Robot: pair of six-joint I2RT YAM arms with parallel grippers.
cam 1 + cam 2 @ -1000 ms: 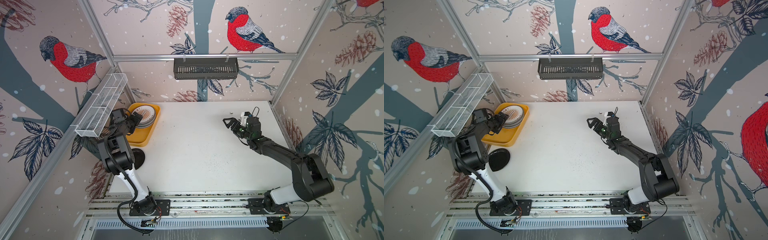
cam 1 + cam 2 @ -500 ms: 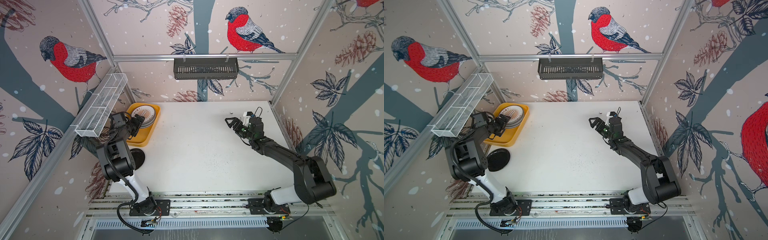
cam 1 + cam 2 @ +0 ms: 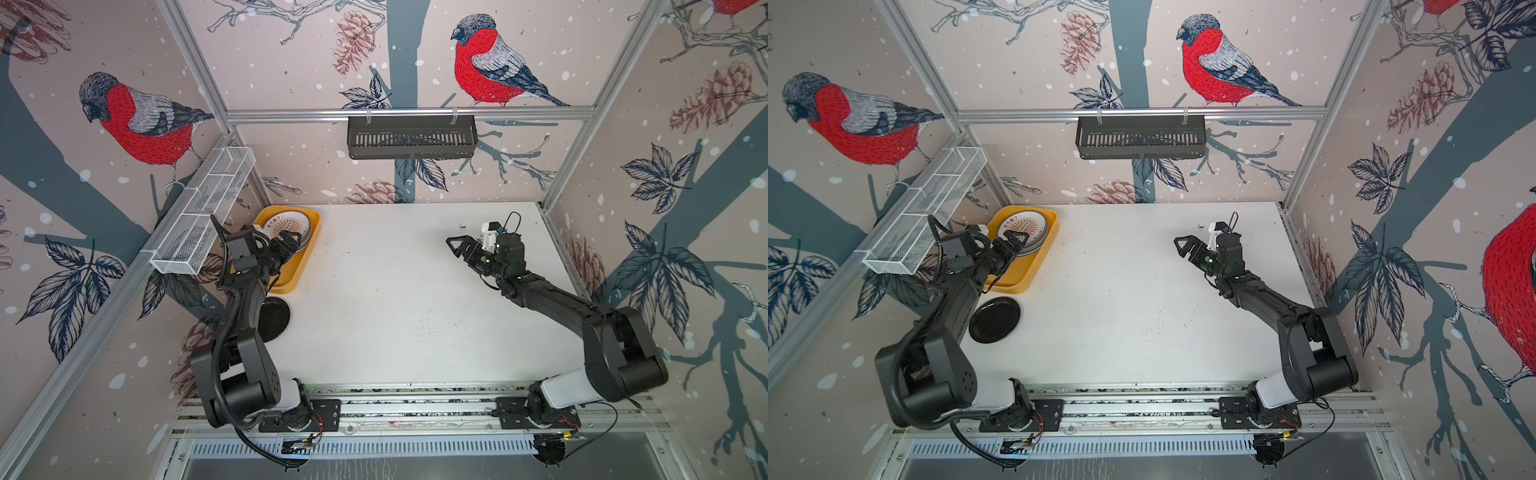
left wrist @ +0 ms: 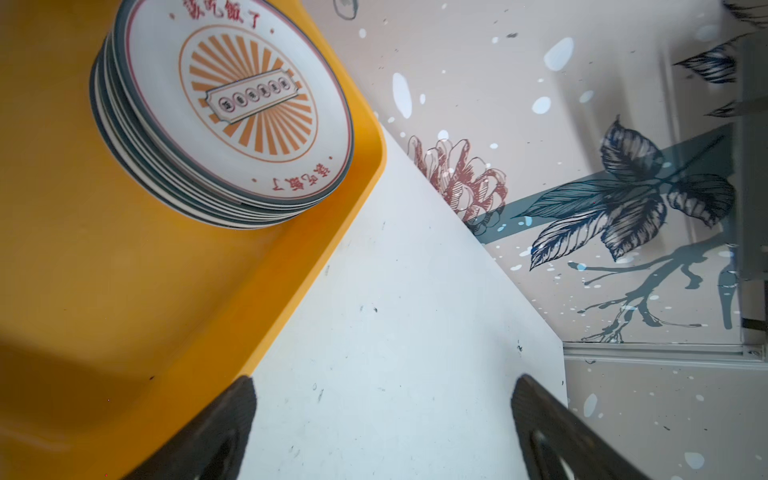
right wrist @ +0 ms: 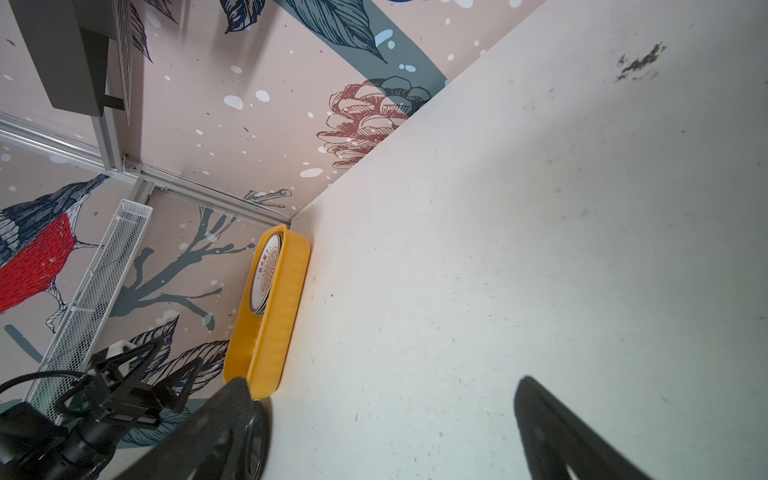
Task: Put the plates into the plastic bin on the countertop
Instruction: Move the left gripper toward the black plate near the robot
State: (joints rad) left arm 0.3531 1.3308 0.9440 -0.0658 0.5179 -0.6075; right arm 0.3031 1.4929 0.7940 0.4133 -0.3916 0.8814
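The bin (image 3: pixel 297 274) sat in a corner of the countertop (image 3: pixel 395 291), tight against the walls. A stack of plates (image 4: pixel 249 95) lay in the bin's far end, the top one showing its orange sunburst. One black plate (image 3: pixel 995 320) lay flat on the countertop just outside the bin's near end, partly under the left arm (image 3: pixel 245 307). A wire basket (image 3: pixel 199 216) hung on the wall above the bin's outer side.

The left gripper (image 4: pixel 384 384) hung over the bin's inner rim, close beside the stack. Its fingers (image 4: pixel 224 424) were spread wide with nothing between them. The right gripper (image 5: pixel 382 384) hung well away from the bin, across the countertop, turned towards it. Its fingers were spread wide too, and held nothing.
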